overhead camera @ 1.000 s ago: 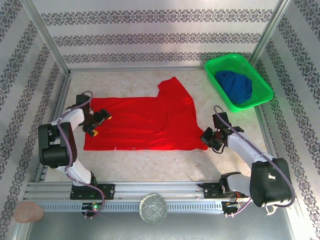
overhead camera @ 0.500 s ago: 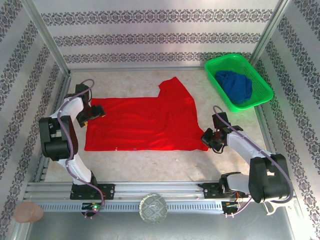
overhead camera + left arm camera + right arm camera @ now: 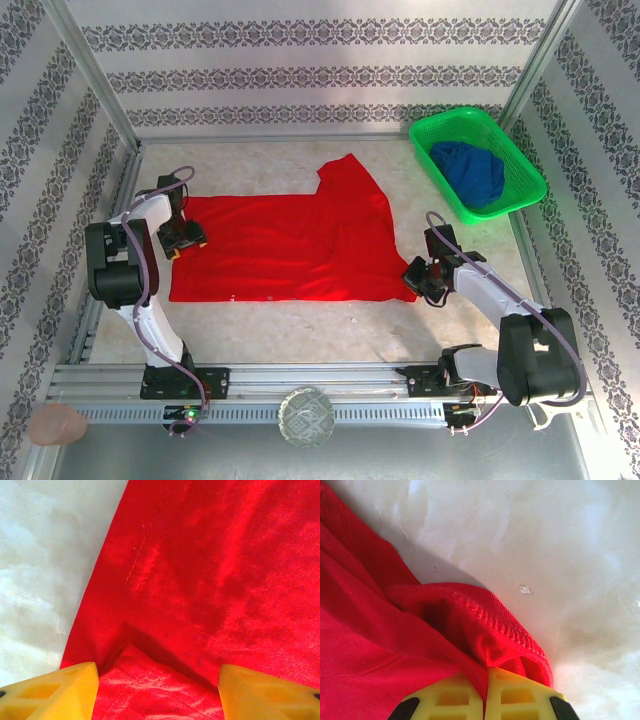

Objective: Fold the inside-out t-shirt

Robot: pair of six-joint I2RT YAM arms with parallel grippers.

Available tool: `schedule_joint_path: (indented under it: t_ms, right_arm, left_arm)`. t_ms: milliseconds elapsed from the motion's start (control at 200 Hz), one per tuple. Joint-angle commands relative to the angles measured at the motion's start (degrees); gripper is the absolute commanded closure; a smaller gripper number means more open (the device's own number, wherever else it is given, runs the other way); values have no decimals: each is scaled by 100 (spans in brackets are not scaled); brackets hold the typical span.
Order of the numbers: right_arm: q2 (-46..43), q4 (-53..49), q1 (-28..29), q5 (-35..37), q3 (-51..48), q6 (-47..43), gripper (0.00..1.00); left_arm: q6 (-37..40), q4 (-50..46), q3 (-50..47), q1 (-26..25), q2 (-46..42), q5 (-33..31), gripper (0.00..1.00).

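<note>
The inside-out t-shirt (image 3: 290, 250) is spread mostly flat across the middle of the table (image 3: 300, 325). It's bright red, with one sleeve sticking out toward the far side and stitching lines visible in the left wrist view (image 3: 210, 570).

The right gripper (image 3: 422, 280) sits at the shirt's near right corner. In its wrist view (image 3: 485, 692) the yellow fingers are pressed together with the cloth pinched between them, and the stitched hem (image 3: 495, 620) curls up just ahead of them. So that corner looks properly grabbed, probably so it can be carried over for a fold.

The left gripper (image 3: 185, 238) is down on the shirt's left edge, toward the far corner. From its wrist cam (image 3: 157, 692) the jaws stand apart, with a little raised pucker of fabric sitting between the two fingers (image 3: 55, 692). They don't look clamped yet, more like straddling the edge to get a bite. Best guess is that both ends get held so the shirt folds evenly and doesn't drag.

Pose-wise, the left arm has its elbow out by the left wall and its wrist turned in toward the shirt. The right arm reaches diagonally from its base, forearm low, pointing at the corner.

Off in the far right corner there's a green basket (image 3: 528, 192) with a dark blue garment (image 3: 472, 172) in it, well apart from everything.
</note>
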Motion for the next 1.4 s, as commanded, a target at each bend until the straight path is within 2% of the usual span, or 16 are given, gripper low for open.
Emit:
schedule_joint_path:
  t_ms: [0, 20, 70, 150, 270, 714, 984, 1014, 1094, 1124, 1154, 1279, 1369, 1394]
  right_arm:
    - [-36, -111, -17, 208, -43, 18, 100]
    - [-29, -119, -15, 205, -39, 21, 100]
    - [-18, -128, -15, 222, -25, 7, 100]
    - [-31, -151, -16, 247, -25, 21, 100]
    - [-54, -196, -15, 315, -29, 46, 100]
    - [-10, -235, -50, 460, -49, 107, 100]
    - [78, -27, -59, 196, -31, 39, 100]
    - [108, 55, -61, 85, -9, -2, 94]
    - [174, 219, -59, -195, 119, -188, 57]
    - [184, 234, -59, -257, 204, -277, 49]
    - [172, 153, -59, -261, 313, -324, 45]
    - [-187, -351, -110, 64, 813, -513, 43]
    - [-376, -715, -170, 298, 1091, -592, 43]
    - [-391, -809, -180, 348, 1139, -621, 43]
  left_arm:
    - [53, 9, 168, -53, 127, -157, 36]
    - [52, 18, 169, -57, 139, -154, 37]
    - [69, 23, 180, -57, 167, -159, 48]
    - [70, 58, 207, -45, 187, -172, 74]
    - [52, 65, 274, -40, 146, -188, 100]
    - [-256, 144, -39, 413, -519, -387, 100]
    - [-273, 264, -107, 611, -264, -162, 100]
    - [-266, 272, -93, 615, -213, -166, 100]
    - [-224, 250, 29, 618, -38, -182, 100]
    - [-201, 195, 116, 619, 45, -195, 100]
    - [-174, 129, 221, 628, 132, -232, 95]
    - [-159, -93, 542, 728, 207, -320, 35]
    - [-167, -156, 635, 751, -71, -236, 12]
    - [-169, -156, 638, 752, -174, -172, 1]
